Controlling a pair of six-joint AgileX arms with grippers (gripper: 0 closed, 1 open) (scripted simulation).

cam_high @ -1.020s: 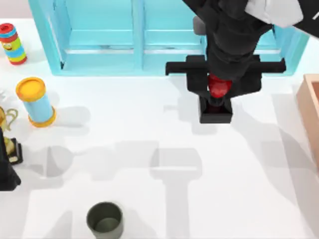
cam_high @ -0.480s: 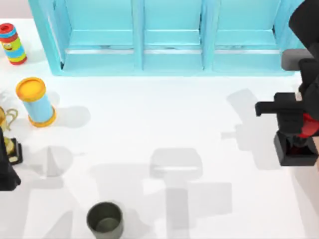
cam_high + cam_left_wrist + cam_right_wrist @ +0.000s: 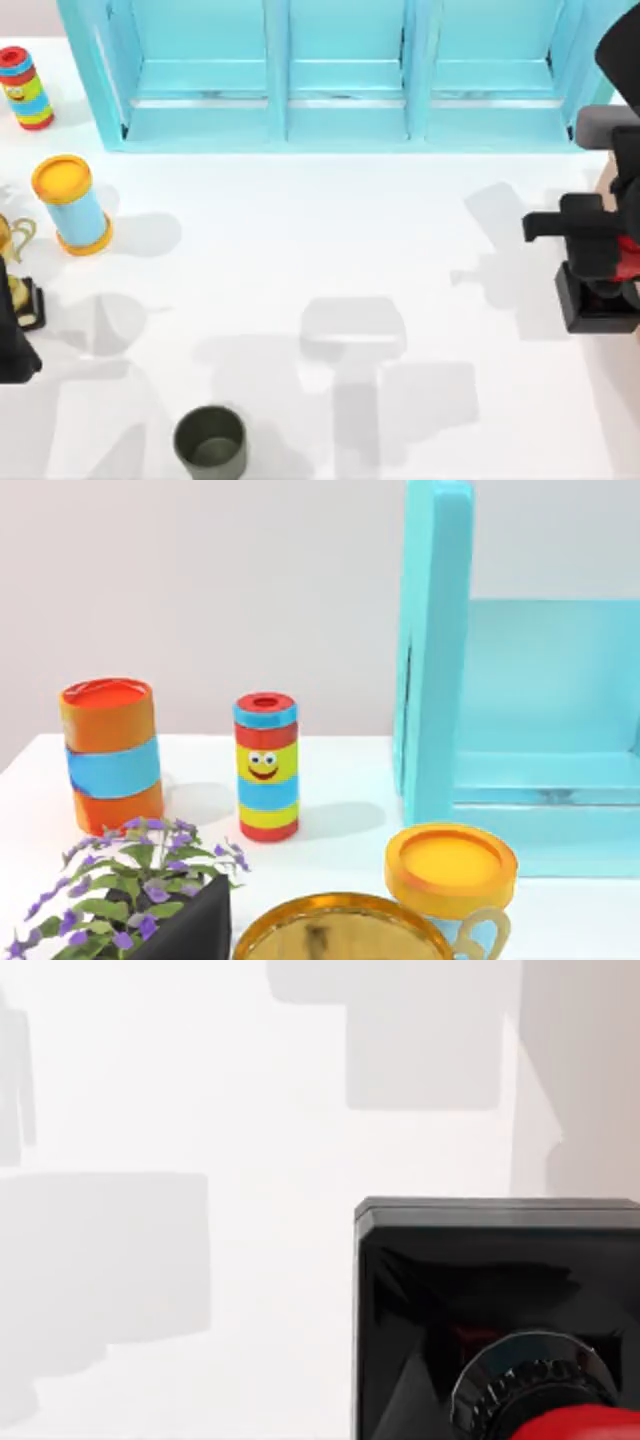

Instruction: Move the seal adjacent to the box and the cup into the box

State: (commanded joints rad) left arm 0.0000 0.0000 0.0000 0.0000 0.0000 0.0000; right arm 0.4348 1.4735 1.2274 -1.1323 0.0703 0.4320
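The right gripper point(image 3: 612, 262) sits at the far right edge of the table in the top view, its fingers pinching the round red knob of the seal point(image 3: 598, 300), a small stamp with a black square block base. The seal stands upright, knob uppermost, so its long axis runs vertically, straight down from the gripper. In the right wrist view the black base point(image 3: 495, 1300) hangs directly below the camera over white tabletop; whether it already touches the table cannot be told.

A sliver of tan at the top view's right border, just behind the gripper, appears to be the wall of the light-brown wooden box point(image 3: 603, 178); most of it lies beyond the frame. The seal is therefore close beside the box, on its left. Judgement: the coming move is a short lowering and release, and it turns on the base being kept clear of the box wall.

The small dark olive-green cylindrical cup point(image 3: 210, 443) stands upright, mouth up, at the near edge, left of centre and well apart from the box. The left arm point(image 3: 14, 330), parked at the left edge, is the nearer to it.

The left wrist view takes in a striped smiley-face cylinder point(image 3: 266, 765), an orange and blue can point(image 3: 109, 753) and the turquoise shelf unit point(image 3: 432, 650).
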